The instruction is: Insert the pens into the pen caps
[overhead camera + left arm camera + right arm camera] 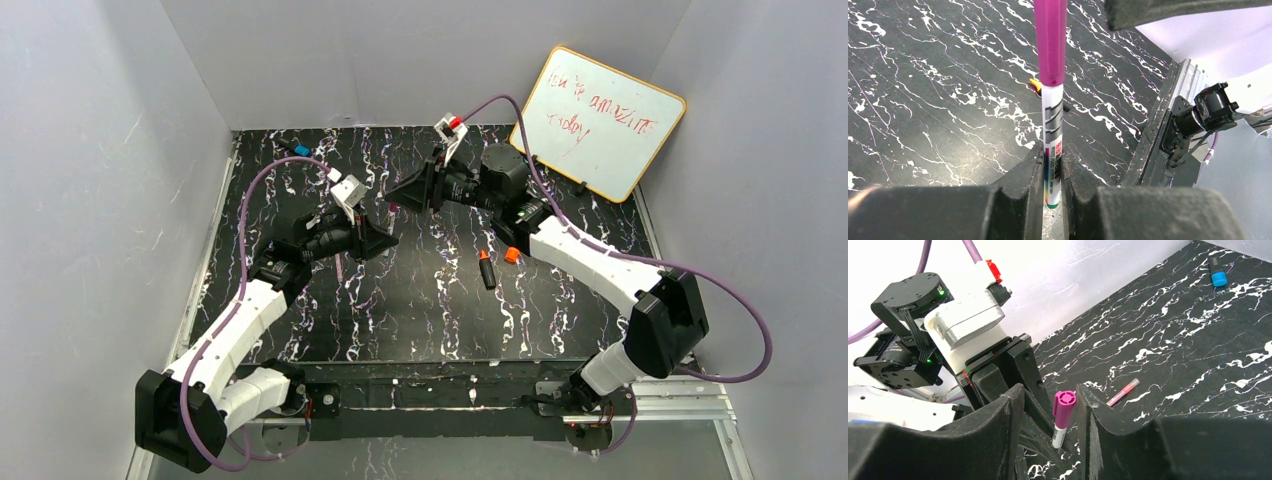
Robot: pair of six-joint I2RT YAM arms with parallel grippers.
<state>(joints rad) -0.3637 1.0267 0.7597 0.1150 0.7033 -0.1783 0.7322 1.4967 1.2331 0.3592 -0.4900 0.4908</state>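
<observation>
My left gripper [1053,175] is shut on the barrel of the slim white pen [1054,145]. The magenta cap [1050,40] sits on the pen's far end. My right gripper [1050,395] is open, with its fingers on either side of the magenta cap [1064,407], which stands close to one finger with a gap to the other. The two grippers meet above the middle of the mat [393,210]. The pink-purple pen [1123,392] lies on the mat. The short black marker [487,270] and the orange cap [512,255] lie to the right. I see no pale pink cap.
A small black piece with a blue end [298,150] lies at the back left of the mat. A whiteboard [598,120] leans on the back right wall. White walls enclose the black marbled mat [440,320].
</observation>
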